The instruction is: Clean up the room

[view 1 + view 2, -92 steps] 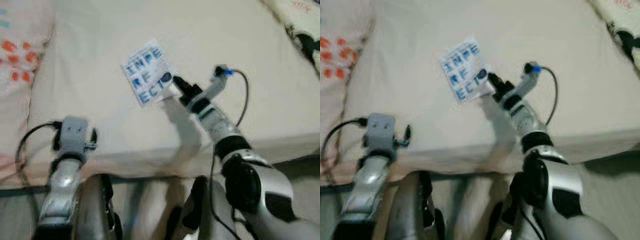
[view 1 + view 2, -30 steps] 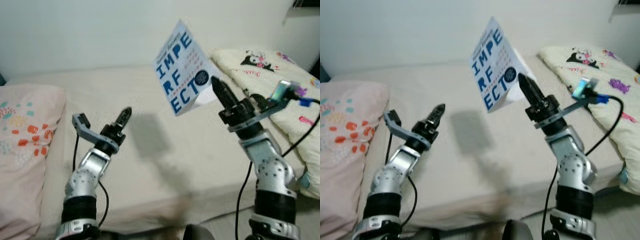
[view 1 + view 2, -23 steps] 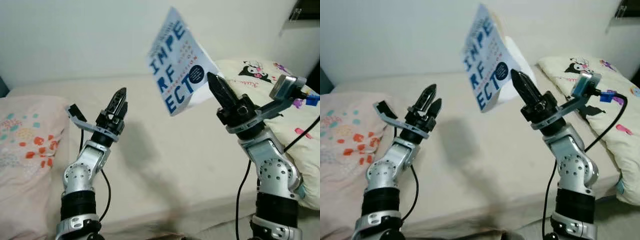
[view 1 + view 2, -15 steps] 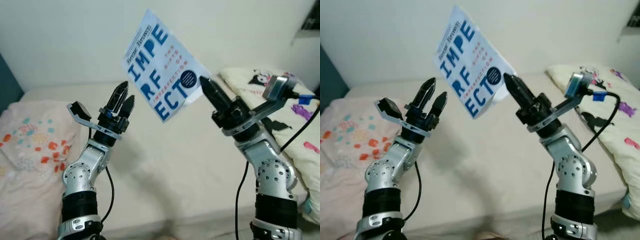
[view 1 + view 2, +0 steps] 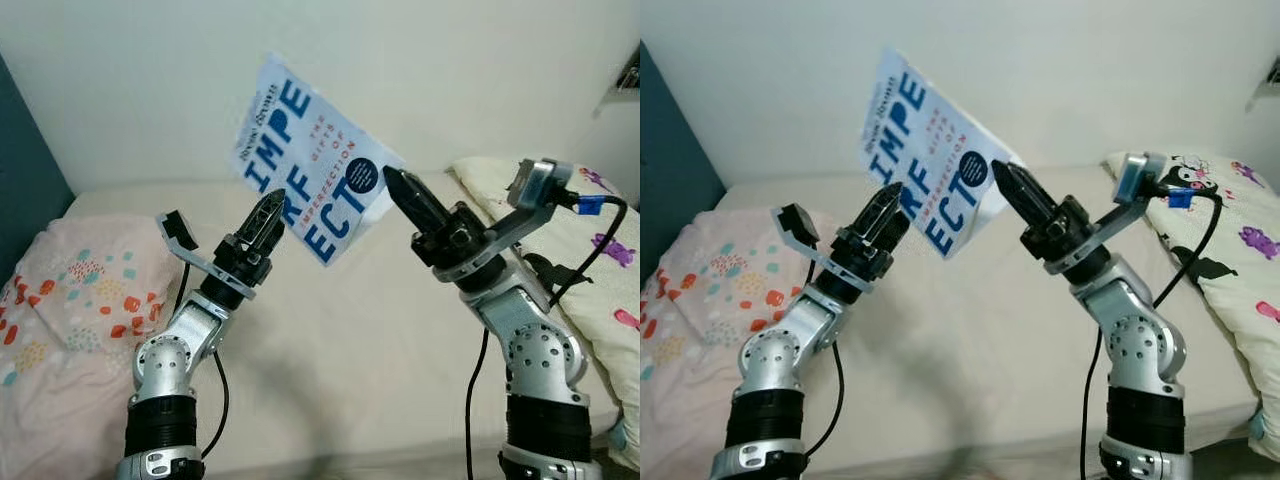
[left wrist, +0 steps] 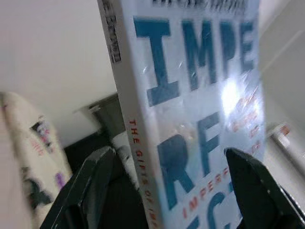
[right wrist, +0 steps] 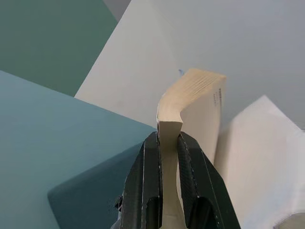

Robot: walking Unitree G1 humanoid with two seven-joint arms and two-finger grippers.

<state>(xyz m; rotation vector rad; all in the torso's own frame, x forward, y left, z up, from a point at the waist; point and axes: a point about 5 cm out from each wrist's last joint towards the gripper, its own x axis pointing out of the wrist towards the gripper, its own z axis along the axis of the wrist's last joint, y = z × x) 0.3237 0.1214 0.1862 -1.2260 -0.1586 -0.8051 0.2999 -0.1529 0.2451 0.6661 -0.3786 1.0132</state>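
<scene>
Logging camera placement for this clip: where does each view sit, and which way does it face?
Eye views: head, looking forward and down at the bed; both arms, right tool holding the book.
Left wrist: along the open left tool at the book's cover.
Right wrist: along the right tool pinching the book's page edge.
All views share the book.

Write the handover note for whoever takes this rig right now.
Right gripper: shut on the book at its corner, holding it tilted in the air above the bed.
Left gripper: open, raised at the book's lower edge with a finger either side of the spine, not clamped.
Done: book is off the bed.
Left: secure it with the left gripper if needed, then carry it to wherever it belongs. Pillows lie at both ends of the bed.
</scene>
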